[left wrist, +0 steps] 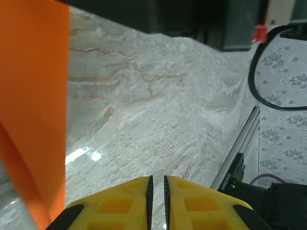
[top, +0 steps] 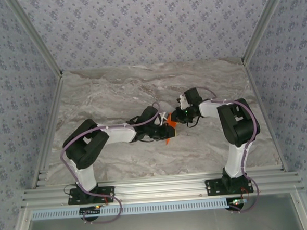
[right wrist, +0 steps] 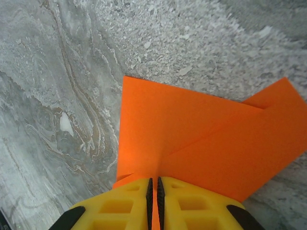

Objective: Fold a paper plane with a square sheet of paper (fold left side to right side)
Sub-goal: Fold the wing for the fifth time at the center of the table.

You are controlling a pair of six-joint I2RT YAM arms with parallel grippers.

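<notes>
The bright orange sheet of paper [top: 170, 128] lies on the middle of the marble table, folded into overlapping flaps. My right gripper [right wrist: 154, 179] is slightly open at the sheet's [right wrist: 192, 129] near edge, the paper showing between its black pads; from the top it [top: 178, 117] reaches in from the right. My left gripper [left wrist: 157, 178] stands open by a narrow slit, with bare marble showing between its yellow fingers. The paper [left wrist: 33, 96] shows as a tall strip to its left, apart from the fingers. Seen from above, the left gripper [top: 162, 131] sits right beside the paper.
The marble table [top: 115, 91] is walled by patterned panels on three sides. An aluminium rail [left wrist: 240, 143] runs along its right edge. The right arm's dark body [left wrist: 192, 19] and a black cable [left wrist: 256, 72] lie close ahead of the left gripper.
</notes>
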